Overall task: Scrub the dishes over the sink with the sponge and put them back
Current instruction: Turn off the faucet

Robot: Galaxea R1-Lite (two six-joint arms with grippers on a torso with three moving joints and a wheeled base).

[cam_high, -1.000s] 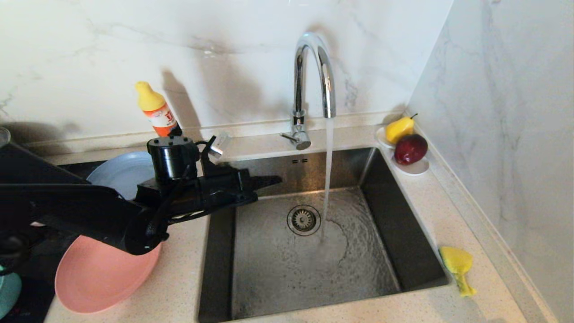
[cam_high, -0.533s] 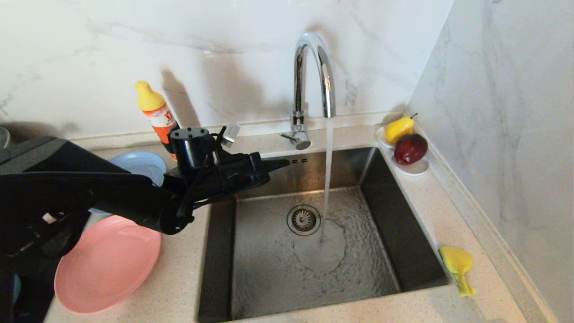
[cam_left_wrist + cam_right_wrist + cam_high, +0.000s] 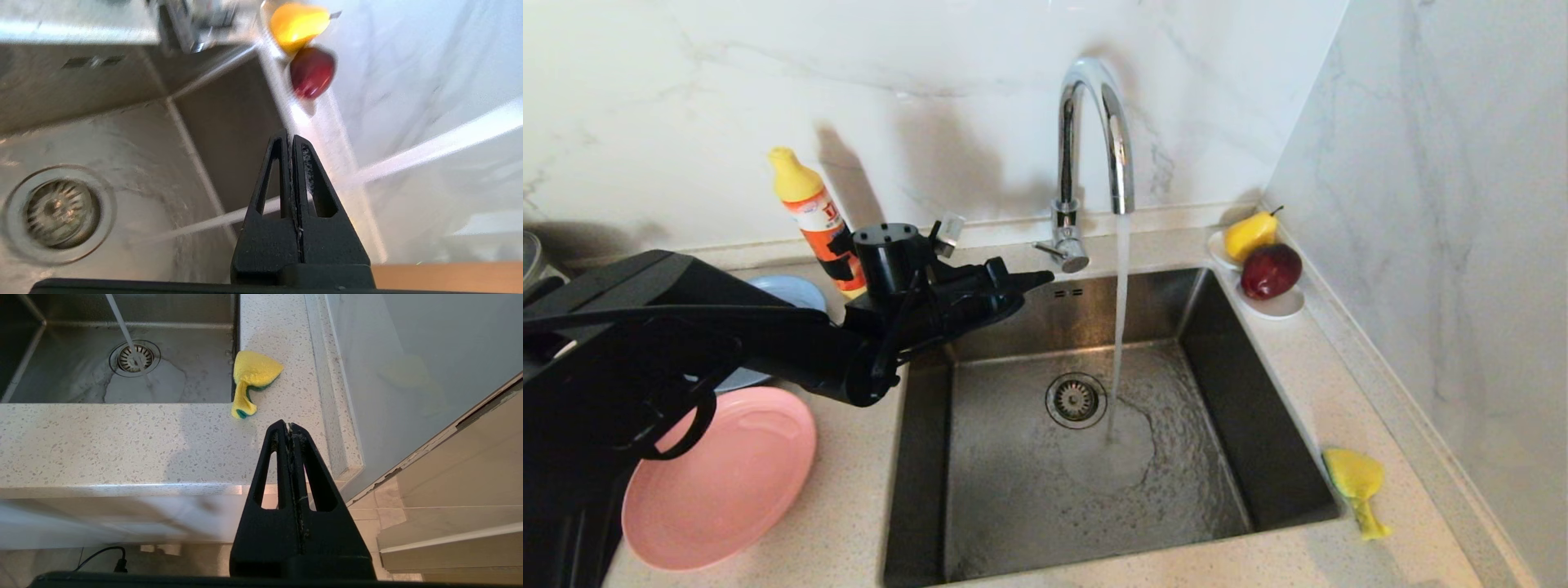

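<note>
One soft, light sponge (image 3: 1356, 482) lies on the table just beside the sink (image 3: 1282, 482); I'd pinch its narrow middle. My left end effector (image 3: 1041, 280) is pressed together, empty, over the sink.

Yellow sponge (image 3: 253, 373) — green-backed; salmon-pink plate (image 3: 719, 482) — seemingly plain.

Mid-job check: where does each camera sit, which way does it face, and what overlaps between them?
Head: high, looking down at sink and running faucet; left arm reaching in, shut left end effector near the faucet.
Left wrist: behind the left end effector, facing drain, pear.
Right wrist: parked off the counter edge, shut right end effector, facing sponge.
Shared: drain, water stream.
</note>
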